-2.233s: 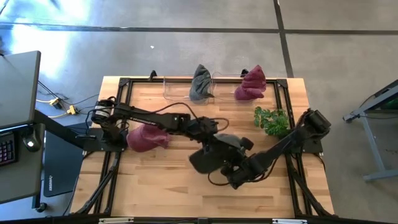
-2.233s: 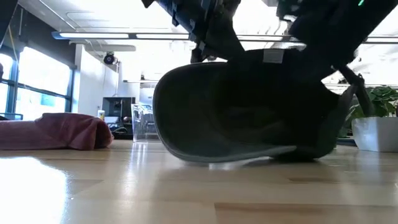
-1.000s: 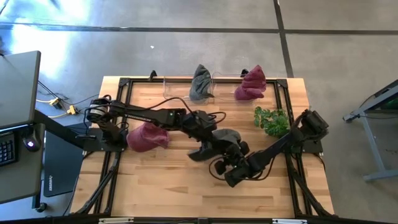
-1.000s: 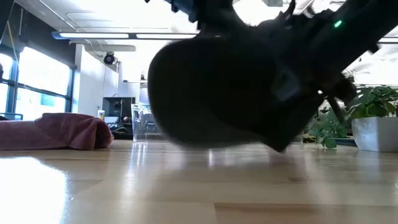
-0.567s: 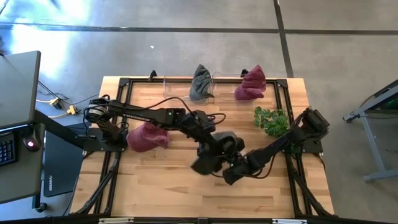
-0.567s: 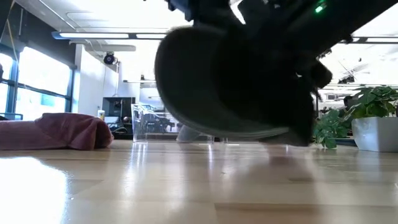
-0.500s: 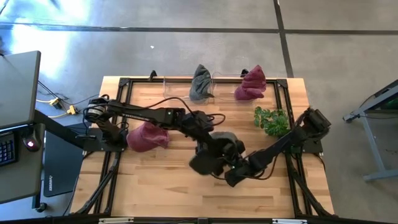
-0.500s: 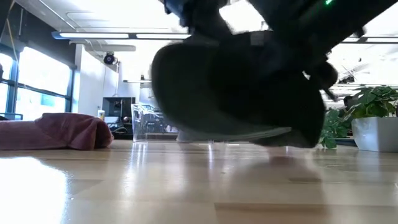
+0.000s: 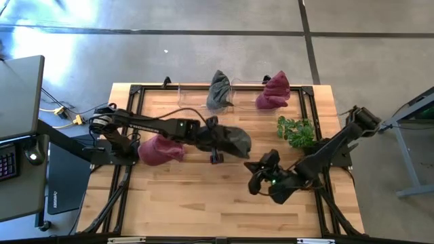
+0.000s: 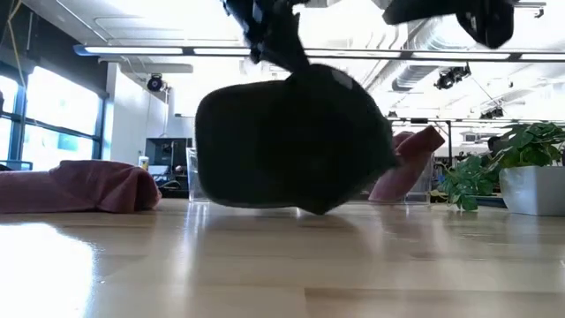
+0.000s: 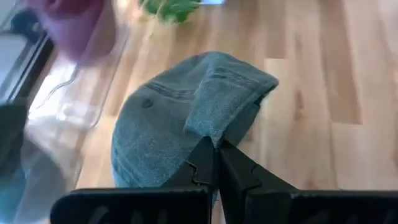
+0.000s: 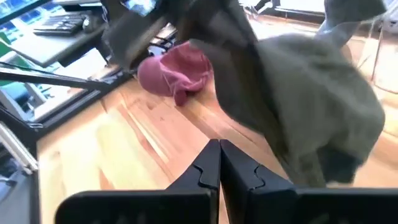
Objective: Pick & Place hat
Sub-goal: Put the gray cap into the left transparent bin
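A dark grey hat hangs over the table's middle, held by my left gripper, which reaches in from the table's left and is shut on it. It shows as grey cloth in the left wrist view and as a dark bulk in the low view. My right gripper is shut and empty, to the near right of the hat and apart from it. Its closed fingers point toward the hat. My left gripper pinches a folded bit of the hat's edge between its two fingers. The fingers come slanting down from the table's left. The hat hangs beyond and below them, slack, a little above the wood.
A maroon hat lies on the table's left. At the far edge, a grey hat and a maroon hat sit on clear stands. A potted plant stands at the right. Bare wood lies along the near edge.
My left gripper has carried the grey hat toward the table's far edge, away from the near middle. My right gripper, which was at the hat, has come away from it and now stands apart to its near right, with its arm drawn back toward the right edge.
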Action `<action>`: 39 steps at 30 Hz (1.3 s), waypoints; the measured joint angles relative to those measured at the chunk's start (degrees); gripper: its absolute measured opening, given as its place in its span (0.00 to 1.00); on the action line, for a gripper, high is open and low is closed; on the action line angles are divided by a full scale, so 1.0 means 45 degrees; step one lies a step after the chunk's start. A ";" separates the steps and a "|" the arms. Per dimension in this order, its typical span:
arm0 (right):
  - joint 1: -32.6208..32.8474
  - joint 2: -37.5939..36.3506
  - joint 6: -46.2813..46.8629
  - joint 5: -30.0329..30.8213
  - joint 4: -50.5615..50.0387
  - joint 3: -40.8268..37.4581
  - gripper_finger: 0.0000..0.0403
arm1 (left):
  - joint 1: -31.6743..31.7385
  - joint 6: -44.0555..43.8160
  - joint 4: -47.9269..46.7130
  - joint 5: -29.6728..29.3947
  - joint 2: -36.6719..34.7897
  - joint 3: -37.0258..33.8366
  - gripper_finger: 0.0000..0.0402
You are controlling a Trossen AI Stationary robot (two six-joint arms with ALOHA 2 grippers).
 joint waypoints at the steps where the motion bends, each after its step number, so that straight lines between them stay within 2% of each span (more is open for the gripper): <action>1: 0.0000 -0.0210 -0.0159 -0.0087 -0.0053 0.0000 0.00 | -0.0174 0.0179 0.0217 -0.0165 0.0007 -0.0001 0.00; 6: 0.0000 -0.1378 -0.0841 -0.0510 -0.0917 0.0000 0.00 | -0.0550 0.0530 0.0957 -0.0528 -0.0031 0.0027 0.00; 11: -0.0393 -0.3292 -0.0796 -0.2647 -0.3709 0.0000 0.05 | -0.0517 0.0527 0.1024 -0.0413 -0.0030 0.0027 0.00; 16: -0.1409 -0.4993 -0.0288 -0.5285 -0.6595 -0.0067 0.25 | -0.0563 0.0653 0.1071 0.0840 -0.0030 0.0027 0.00; 19: -0.2045 -0.5727 -0.1253 -0.6268 -0.6801 -0.0901 0.40 | -0.0621 0.0948 0.1270 0.1338 -0.0030 0.0027 0.00; 22: -0.2514 -0.6275 -0.3012 -0.6975 -0.5380 -0.2250 0.56 | -0.0631 0.1720 0.1431 0.2209 -0.0030 0.0027 0.00; 27: -0.3153 -0.6522 -0.5531 -0.8412 0.0571 -0.5083 0.73 | -0.0621 0.2115 0.2037 0.3006 -0.0317 0.0061 0.00; 31: -0.3371 -0.6001 -0.6924 -0.8129 0.4764 -0.6746 0.76 | -0.0607 0.2123 0.2285 0.3535 -0.0265 0.0013 0.00; 35: -0.3487 -0.5367 -0.8705 -0.7644 0.6529 -0.7362 0.76 | -0.0607 0.2080 0.2731 0.4144 -0.0273 0.0031 0.00; 39: -0.3995 -0.4677 -0.9228 -0.9361 0.7207 -0.7495 0.76 | -0.0607 0.2006 0.3180 0.4175 -0.0268 0.0027 0.00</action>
